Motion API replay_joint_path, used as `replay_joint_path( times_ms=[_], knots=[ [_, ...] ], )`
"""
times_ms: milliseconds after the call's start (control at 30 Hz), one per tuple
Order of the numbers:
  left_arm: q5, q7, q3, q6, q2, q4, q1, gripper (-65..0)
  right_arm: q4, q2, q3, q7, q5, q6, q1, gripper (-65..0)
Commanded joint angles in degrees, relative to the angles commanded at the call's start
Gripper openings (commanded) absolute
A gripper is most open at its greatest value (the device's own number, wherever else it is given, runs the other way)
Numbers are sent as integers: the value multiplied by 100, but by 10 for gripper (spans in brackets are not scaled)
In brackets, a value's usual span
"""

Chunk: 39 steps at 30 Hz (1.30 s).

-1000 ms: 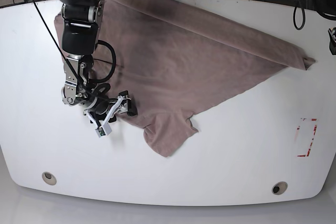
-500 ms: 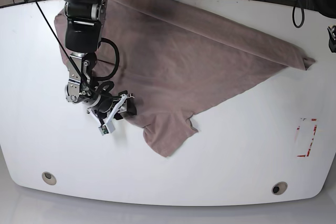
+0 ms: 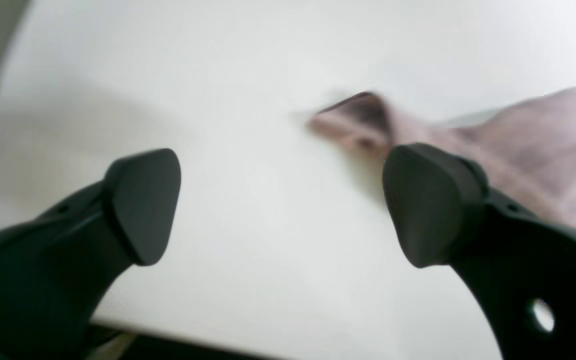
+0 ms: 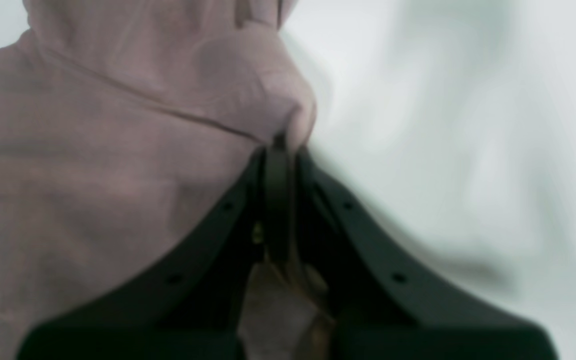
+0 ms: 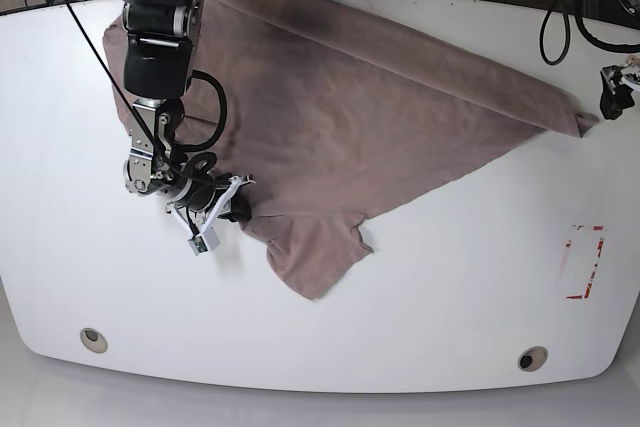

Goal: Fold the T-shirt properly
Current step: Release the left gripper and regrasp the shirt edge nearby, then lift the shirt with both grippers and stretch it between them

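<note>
Cloth of the dusty mauve T-shirt [image 5: 370, 97] stretched diagonally between the arms. The right gripper [image 5: 238, 209] pinched its near hem, while the left gripper [image 3: 283, 205] gaped beside the far corner.

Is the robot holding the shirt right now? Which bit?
Yes. The right gripper is shut on the T-shirt, pinching a fold at its edge close to the sleeve. The left gripper is open and holds nothing.
</note>
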Motion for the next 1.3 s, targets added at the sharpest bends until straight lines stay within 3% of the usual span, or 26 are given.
replay_joint_path(
  times_ms=[200,367,633,1167,1300],
  knots=[
    [0,0,404,0,343,0,-185,-10,0,0,0,0,0,0,0,-633],
    [-9,0,633,409,607,0,-185,-8,0,0,0,18,0,0,0,-633],
    [0,0,800,462,862,0,-158,-8,0,0,0,18,0,0,0,-631],
    [0,0,1266,462,905,-9,229,-13,0,0,0,18,0,0,0,-631],
    [-26,0,1266,462,905,-79,229,-111,9,0,0,18,0,0,0,-631]
  ],
)
